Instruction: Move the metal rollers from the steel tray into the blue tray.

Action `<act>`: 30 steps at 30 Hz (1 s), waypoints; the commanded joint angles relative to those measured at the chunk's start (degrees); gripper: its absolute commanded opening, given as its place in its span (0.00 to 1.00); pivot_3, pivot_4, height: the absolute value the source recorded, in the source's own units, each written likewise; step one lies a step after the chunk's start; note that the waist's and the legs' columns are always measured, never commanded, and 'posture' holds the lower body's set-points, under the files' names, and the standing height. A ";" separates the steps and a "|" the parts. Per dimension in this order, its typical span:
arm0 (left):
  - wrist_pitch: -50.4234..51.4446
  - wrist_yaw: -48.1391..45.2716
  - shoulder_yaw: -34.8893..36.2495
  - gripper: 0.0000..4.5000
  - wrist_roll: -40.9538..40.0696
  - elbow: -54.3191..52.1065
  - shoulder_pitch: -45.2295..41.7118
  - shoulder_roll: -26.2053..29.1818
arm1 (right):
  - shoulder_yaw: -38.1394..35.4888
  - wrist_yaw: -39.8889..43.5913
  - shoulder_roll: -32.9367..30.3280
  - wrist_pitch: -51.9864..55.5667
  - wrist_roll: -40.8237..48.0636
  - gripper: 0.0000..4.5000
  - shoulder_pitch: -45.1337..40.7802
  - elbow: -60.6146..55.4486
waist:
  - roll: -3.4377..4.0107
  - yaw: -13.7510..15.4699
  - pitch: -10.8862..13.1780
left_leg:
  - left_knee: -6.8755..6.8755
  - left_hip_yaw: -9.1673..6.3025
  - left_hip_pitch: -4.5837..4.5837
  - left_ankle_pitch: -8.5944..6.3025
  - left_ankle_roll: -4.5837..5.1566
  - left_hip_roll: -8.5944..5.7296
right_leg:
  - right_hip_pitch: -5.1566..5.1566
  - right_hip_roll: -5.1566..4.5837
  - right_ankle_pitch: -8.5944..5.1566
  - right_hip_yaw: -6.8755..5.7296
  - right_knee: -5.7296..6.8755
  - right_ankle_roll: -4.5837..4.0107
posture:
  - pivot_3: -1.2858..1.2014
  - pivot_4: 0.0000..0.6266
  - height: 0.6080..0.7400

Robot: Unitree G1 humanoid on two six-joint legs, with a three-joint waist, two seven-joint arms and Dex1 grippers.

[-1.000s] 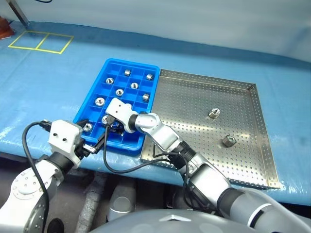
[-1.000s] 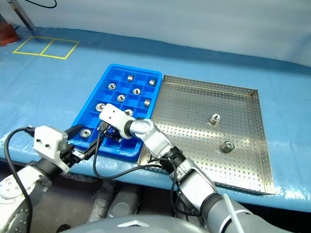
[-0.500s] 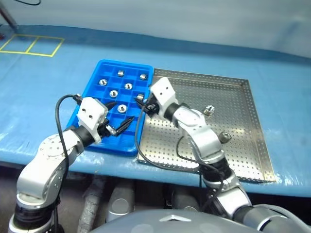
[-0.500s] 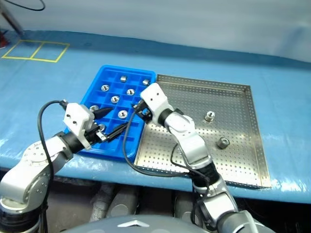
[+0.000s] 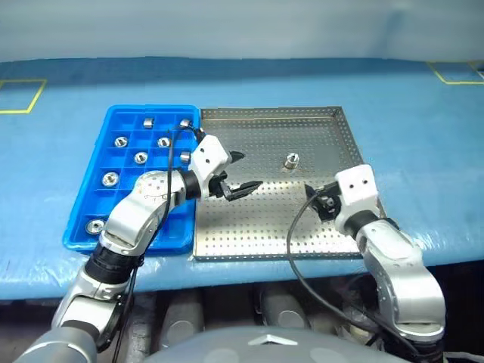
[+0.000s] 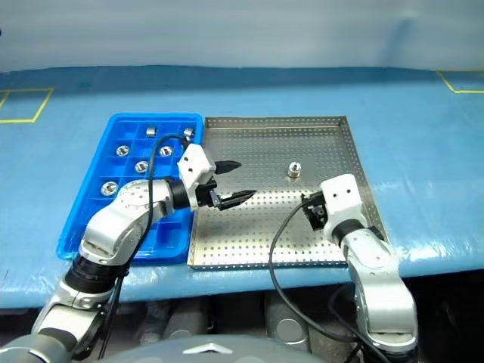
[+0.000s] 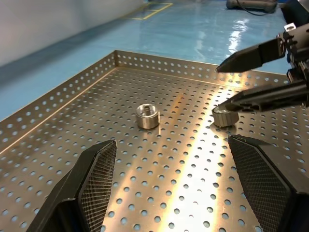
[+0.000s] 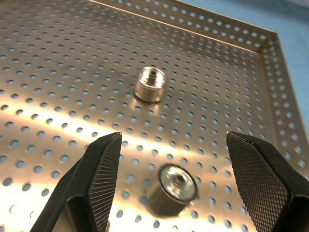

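The steel tray [image 5: 265,227] lies right of the blue tray [image 5: 136,219]. Two metal rollers rest on the steel tray's perforated floor, one [image 5: 291,159] toward the back and one [image 8: 173,191] nearer the right side. My right gripper [image 8: 173,137] is open low over the tray's right part, and the nearer roller lies loose between its fingers. My left gripper [image 5: 246,171] is open above the tray's left part, pointing right toward both rollers [image 7: 147,116] [image 7: 225,116]. Several rollers [image 5: 141,157] sit in the blue tray's compartments.
Both trays sit on a blue-covered table, close to its front edge [image 5: 249,276]. Yellow tape marks lie at the back left [image 5: 19,94] and back right [image 5: 457,72]. A black cable [image 5: 299,227] loops from the right wrist over the steel tray's front rim.
The view has swung right. My right gripper has left the blue tray and crossed to the steel tray's right side. My left gripper has come from the blue tray's front edge to over the steel tray.
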 commanded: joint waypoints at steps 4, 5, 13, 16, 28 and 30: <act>-2.05 -2.17 -2.27 0.90 1.93 2.02 -1.42 -1.25 | -5.00 -3.52 4.86 0.80 2.26 0.81 0.77 0.08 | 0.01 -1.15 0.00 | 0.03 0.01 0.05 0.01 0.00 0.00 | 0.01 0.01 0.03 0.04 0.07 0.05 | 0.45 0.24 1.00; -2.11 -2.39 -2.24 0.90 1.95 2.12 -1.39 -1.39 | -5.22 -3.79 5.28 0.83 2.51 0.81 0.64 0.58 | 0.01 -1.37 0.00 | 0.04 0.01 0.06 0.01 0.00 0.00 | 0.04 0.01 0.04 0.04 0.08 0.06 | 0.45 0.24 1.00; -1.51 -2.81 -1.50 0.90 2.41 1.99 -0.80 -1.58 | -4.22 -3.82 6.75 0.68 6.32 0.81 -2.68 5.21 | 0.01 -1.70 -0.01 | 0.06 0.04 0.04 0.01 0.00 -0.02 | 0.03 0.00 0.07 0.11 0.07 0.12 | 0.46 0.24 1.00; -1.30 -2.63 -1.17 0.90 2.43 1.65 -0.22 -1.40 | -4.31 -4.23 7.24 0.19 7.40 0.81 -4.60 8.23 | 0.01 -1.61 -0.01 | 0.06 0.05 0.03 0.01 0.01 -0.02 | 0.03 -0.01 0.08 0.11 0.06 0.12 | 0.46 0.24 1.00; -0.97 -1.73 -0.18 0.90 2.00 0.19 1.32 -1.37 | -5.40 -5.23 6.49 -1.41 9.10 0.81 -6.10 15.37 | 0.02 -1.20 -0.01 | 0.06 0.04 0.00 0.01 0.01 -0.03 | 0.01 -0.01 0.09 0.11 0.06 0.13 | 0.48 0.24 1.00; -1.04 -1.66 -0.19 0.90 2.00 0.18 1.36 -1.39 | -4.87 -5.52 6.30 -1.92 8.98 0.81 -6.07 16.41 | 0.02 -1.17 -0.01 | 0.06 0.03 0.01 0.01 0.01 -0.03 | 0.02 0.00 0.09 0.10 0.07 0.13 | 0.48 0.24 1.00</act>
